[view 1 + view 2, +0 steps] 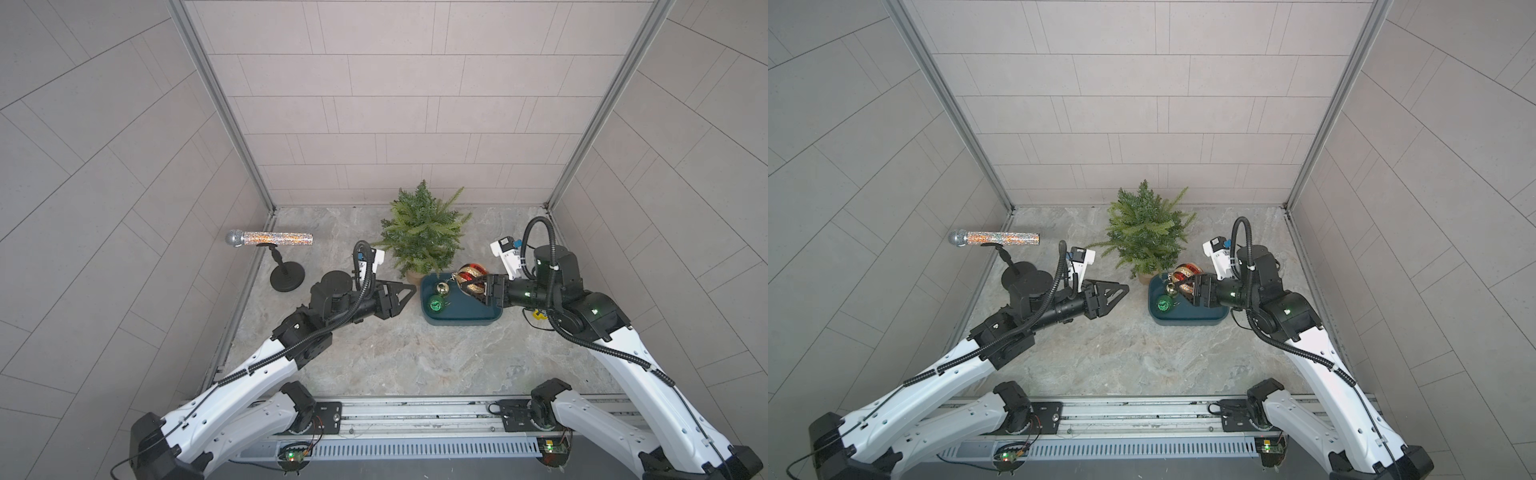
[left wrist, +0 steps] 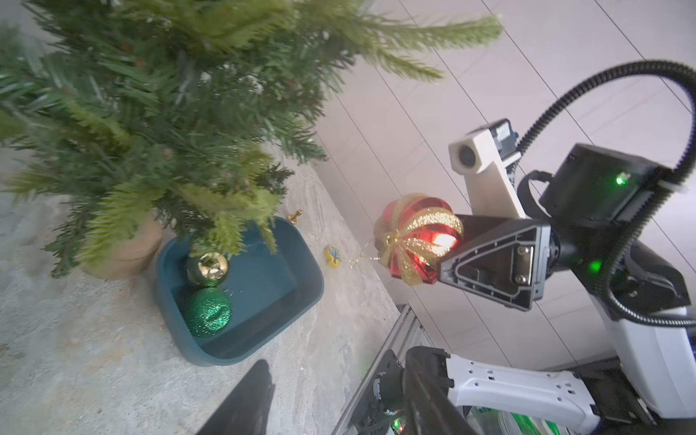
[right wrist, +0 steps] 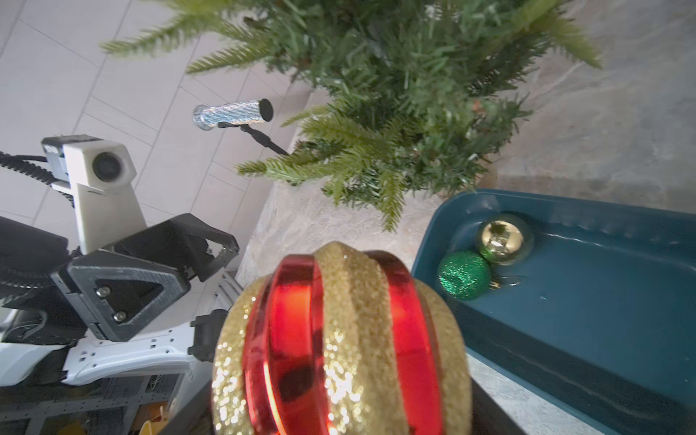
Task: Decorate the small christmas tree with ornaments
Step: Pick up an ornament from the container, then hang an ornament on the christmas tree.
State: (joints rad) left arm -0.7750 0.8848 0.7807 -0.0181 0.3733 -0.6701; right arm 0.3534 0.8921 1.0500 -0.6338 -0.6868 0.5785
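Right pincer [image 1: 471,286] grips the red-and-gold ornament [image 1: 468,271], which sits at its 10 o'clock in a top view; the left pincer [image 1: 409,290] is open and empty.

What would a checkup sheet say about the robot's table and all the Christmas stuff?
Surface: grey marbled tabletop.
Job's things: small christmas tree, no ornaments seen on it; red-and-gold striped ornament held above the teal tray; gold ball and glittery green ball side by side inside it.
Clutter: glittery silver microphone on a black stand.
Grippers: left gripper open, empty; right gripper shut on the striped ornament.
Cables: black corrugated hose loops over each wrist.
Surroundings: grey tiled walls, metal rail in front.
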